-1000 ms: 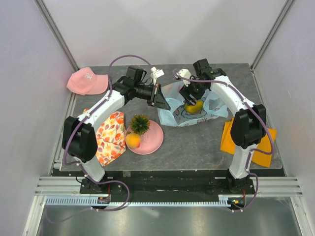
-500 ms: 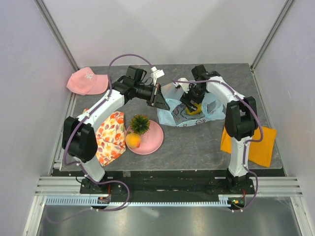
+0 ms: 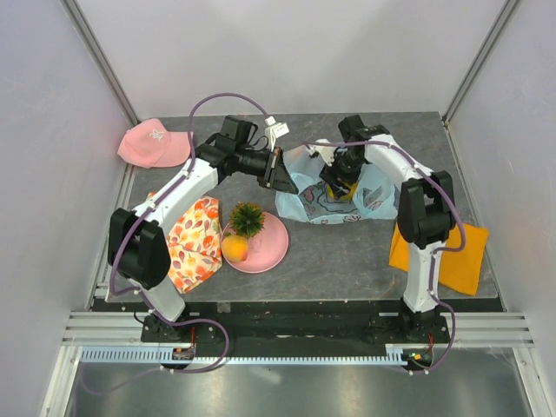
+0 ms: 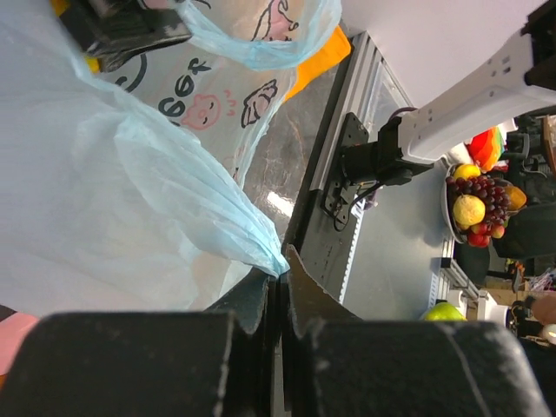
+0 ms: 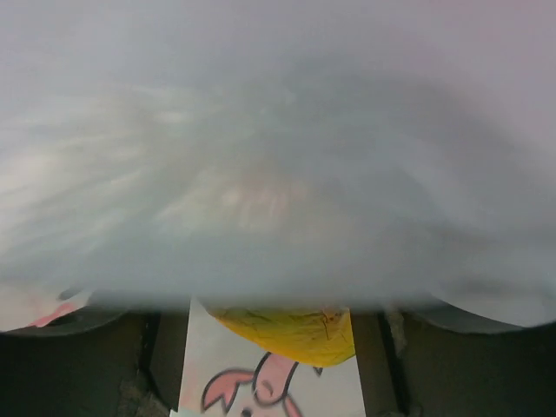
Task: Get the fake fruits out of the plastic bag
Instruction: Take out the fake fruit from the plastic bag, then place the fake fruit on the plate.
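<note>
**A:** Where is the plastic bag [image 3: 326,201]?

**B:** On the far half of the worktop [image 3: 347,252], between the two arms, with its printed side up.

**A:** What has the left gripper [image 3: 278,170] got hold of?

**B:** The bag's left rim. In the wrist view its fingers [image 4: 261,300] are pressed together, with the thin blue film pinched between them and fanning out from the pinch.

**A:** And the right gripper [image 3: 340,178]?

**B:** It is down in the mouth of the bag. Blurred film veils most of its wrist view. Below that veil its two fingers [image 5: 165,347] stand apart, with a yellow mango [image 5: 291,328] between them lying on the printed plastic. The fingertips are hidden, so I cannot tell whether they press the fruit.

**A:** Are any fruits outside the bag?

**B:** Two. The mini pineapple [image 3: 247,217] and the orange ball [image 3: 234,248] sit next to each other on a pink plate [image 3: 271,245], just in front of the bag on its left.

**A:** What else is on the worktop?

**B:** A pink cap [image 3: 155,144] lies in the far left corner. A floral cloth [image 3: 196,241] is beside the plate, and a flat orange cloth [image 3: 452,261] lies by the right arm.
</note>
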You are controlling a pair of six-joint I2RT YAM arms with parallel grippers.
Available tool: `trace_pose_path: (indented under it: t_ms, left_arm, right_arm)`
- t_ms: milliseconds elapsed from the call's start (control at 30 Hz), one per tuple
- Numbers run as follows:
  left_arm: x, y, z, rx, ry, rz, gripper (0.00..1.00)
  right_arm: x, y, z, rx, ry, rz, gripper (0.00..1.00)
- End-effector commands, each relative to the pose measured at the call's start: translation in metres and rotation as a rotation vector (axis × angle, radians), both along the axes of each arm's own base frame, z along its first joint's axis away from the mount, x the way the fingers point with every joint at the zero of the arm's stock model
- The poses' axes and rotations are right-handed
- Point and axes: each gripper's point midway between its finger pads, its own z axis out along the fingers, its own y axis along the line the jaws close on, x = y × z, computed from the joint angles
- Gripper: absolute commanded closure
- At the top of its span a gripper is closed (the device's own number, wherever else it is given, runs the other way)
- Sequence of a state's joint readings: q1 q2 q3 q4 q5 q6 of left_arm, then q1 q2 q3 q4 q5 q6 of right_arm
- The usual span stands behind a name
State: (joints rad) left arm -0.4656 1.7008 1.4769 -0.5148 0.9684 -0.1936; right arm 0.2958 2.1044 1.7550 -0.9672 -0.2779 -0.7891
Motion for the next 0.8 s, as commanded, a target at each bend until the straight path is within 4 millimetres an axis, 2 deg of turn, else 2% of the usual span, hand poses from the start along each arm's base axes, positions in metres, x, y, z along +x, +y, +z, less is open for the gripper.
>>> trace_pose_path:
  t_ms: [0, 33, 67, 133, 167, 233, 267, 300, 367, 400, 433, 467, 500, 533, 567, 633, 667, 733, 767]
  left_arm:
    - [0.011, 0.0, 0.03, -0.035, -0.127, 0.011, 0.98]
    - [0.013, -0.001, 0.028, -0.036, -0.12, 0.014, 0.98]
    - [0.015, -0.002, 0.027, -0.038, -0.108, 0.025, 0.98]
    - [0.021, -0.003, 0.027, -0.047, -0.107, 0.037, 0.99]
    - [0.023, -0.003, 0.027, -0.05, -0.098, 0.044, 0.98]
    - [0.027, -0.003, 0.026, -0.052, -0.095, 0.049, 0.98]
    - [0.031, -0.003, 0.027, -0.05, -0.103, 0.06, 0.98]
    - [0.035, -0.001, 0.028, -0.048, -0.107, 0.071, 0.98]
    - [0.047, -0.001, 0.033, -0.052, -0.121, 0.088, 0.98]
    - [0.054, 0.002, 0.036, -0.056, -0.129, 0.102, 0.98]
    - [0.062, 0.002, 0.048, -0.071, -0.16, 0.112, 0.98]
    - [0.07, 0.001, 0.046, -0.068, -0.16, 0.119, 0.98]
    - [0.075, 0.003, 0.049, -0.071, -0.171, 0.128, 0.98]
    - [0.081, 0.003, 0.057, -0.082, -0.194, 0.134, 0.99]
    - [0.087, 0.005, 0.055, -0.08, -0.194, 0.144, 0.98]
    - [0.096, 0.008, 0.057, -0.081, -0.211, 0.159, 0.98]
    - [0.102, 0.013, 0.056, -0.079, -0.213, 0.174, 0.98]
    - [0.108, 0.017, 0.057, -0.081, -0.208, 0.194, 0.98]
    - [0.113, 0.023, 0.058, -0.083, -0.21, 0.21, 0.98]
  right_arm:
    - [-0.001, 0.034, 0.159, 0.296, -0.26, -0.011, 0.54]
    - [-0.009, 0.039, 0.176, 0.342, -0.267, -0.005, 0.54]
    - [-0.021, 0.042, 0.203, 0.388, -0.305, 0.002, 0.54]
    - [-0.039, 0.05, 0.227, 0.472, -0.287, -0.005, 0.54]
    - [-0.052, 0.05, 0.246, 0.503, -0.313, -0.003, 0.53]
    - [-0.07, 0.053, 0.256, 0.546, -0.301, 0.004, 0.53]
    - [-0.086, 0.054, 0.272, 0.575, -0.33, 0.034, 0.52]
    - [-0.1, 0.061, 0.269, 0.582, -0.315, 0.076, 0.51]
    - [-0.126, 0.071, 0.277, 0.583, -0.362, 0.182, 0.51]
    - [-0.145, 0.088, 0.266, 0.575, -0.333, 0.257, 0.51]
    - [-0.152, 0.096, 0.262, 0.564, -0.351, 0.312, 0.51]
    - [-0.161, 0.101, 0.25, 0.554, -0.336, 0.346, 0.51]
    - [-0.176, 0.116, 0.244, 0.554, -0.324, 0.411, 0.51]
    - [-0.177, 0.124, 0.239, 0.545, -0.352, 0.472, 0.51]
    - [-0.183, 0.129, 0.222, 0.522, -0.332, 0.504, 0.51]
    - [-0.193, 0.147, 0.206, 0.511, -0.354, 0.634, 0.52]
    - [-0.198, 0.15, 0.187, 0.484, -0.339, 0.671, 0.52]
    - [-0.202, 0.165, 0.171, 0.467, -0.378, 0.776, 0.51]
    - [-0.207, 0.168, 0.155, 0.439, -0.37, 0.812, 0.51]
